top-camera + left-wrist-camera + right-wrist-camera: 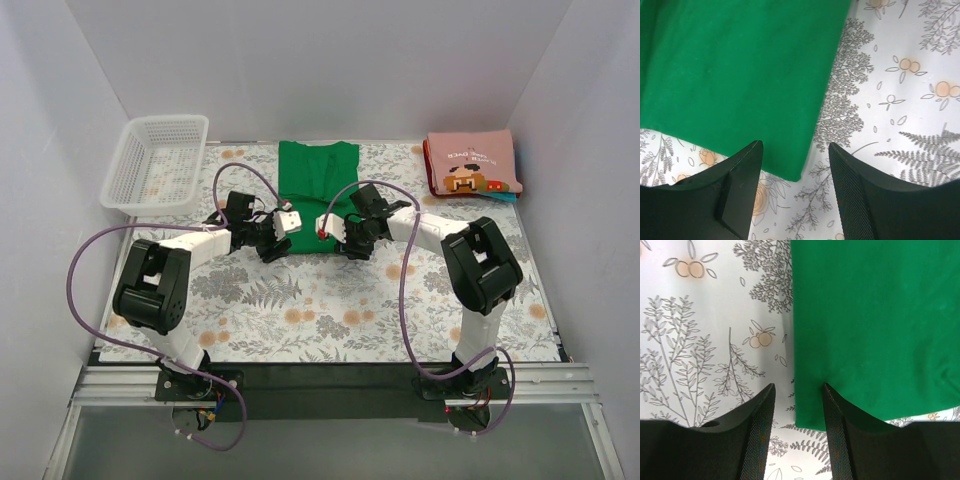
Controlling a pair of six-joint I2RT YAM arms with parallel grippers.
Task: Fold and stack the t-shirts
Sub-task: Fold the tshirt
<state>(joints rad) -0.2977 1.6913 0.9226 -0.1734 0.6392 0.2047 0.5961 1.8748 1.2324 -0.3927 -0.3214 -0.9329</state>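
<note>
A bright green t-shirt (317, 172), folded into a long strip, lies flat at the back centre of the table. My left gripper (283, 228) is open at its near left corner. In the left wrist view the green t-shirt (735, 75) has that corner between the open left gripper (795, 145). My right gripper (333, 228) is open at the near right corner. In the right wrist view the green t-shirt (875, 325) has its edge between the open right gripper (798, 386). A folded dusty-pink t-shirt (472, 165) lies at the back right on a teal one (509, 197), which shows only as a sliver.
A white mesh basket (157, 163) stands at the back left. The table carries a floral cloth (330, 310). White walls close in the back and both sides. Purple cables loop over both arms.
</note>
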